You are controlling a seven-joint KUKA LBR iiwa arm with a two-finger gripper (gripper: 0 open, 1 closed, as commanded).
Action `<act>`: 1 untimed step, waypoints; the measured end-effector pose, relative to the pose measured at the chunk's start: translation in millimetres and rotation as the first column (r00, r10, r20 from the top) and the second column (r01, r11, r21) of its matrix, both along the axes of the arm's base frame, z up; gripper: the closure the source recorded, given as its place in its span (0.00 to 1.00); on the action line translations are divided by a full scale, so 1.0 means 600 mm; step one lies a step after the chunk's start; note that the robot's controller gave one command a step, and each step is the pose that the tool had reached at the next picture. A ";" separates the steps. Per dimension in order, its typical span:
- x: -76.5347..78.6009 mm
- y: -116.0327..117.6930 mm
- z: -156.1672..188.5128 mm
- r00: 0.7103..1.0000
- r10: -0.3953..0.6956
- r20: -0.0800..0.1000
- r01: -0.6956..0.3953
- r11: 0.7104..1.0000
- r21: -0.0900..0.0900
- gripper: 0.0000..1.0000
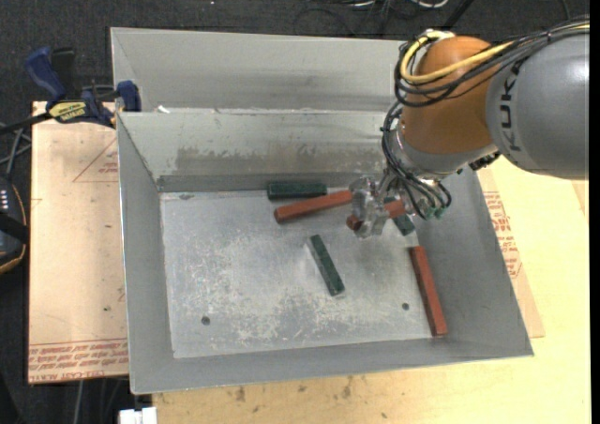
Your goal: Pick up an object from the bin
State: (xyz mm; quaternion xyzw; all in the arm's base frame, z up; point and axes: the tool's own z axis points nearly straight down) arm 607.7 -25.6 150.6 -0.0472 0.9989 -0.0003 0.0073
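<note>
At near right: red stick (pixel 427 291) is laid near-to-far, apart from the jaws.
At mid-floor: green stick (pixel 326 265), also apart.
At far side: orange-red stick (pixel 313 207), long axis left-right, right end just beside the jaws.
Jaws: whether released or clenched cannot be told.

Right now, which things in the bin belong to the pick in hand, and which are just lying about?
In the job: gripper, low in the right part of the bin; red bar, which shows on both sides of its fingers, so it is probably the pick.

Lying about: orange-red bar left of the gripper; green bar by the back wall; green bar mid-floor; red bar along the right wall.
</note>
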 end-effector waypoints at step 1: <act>-0.051 -0.021 0.148 1.000 -0.016 -0.012 0.016 1.000 0.000 1.00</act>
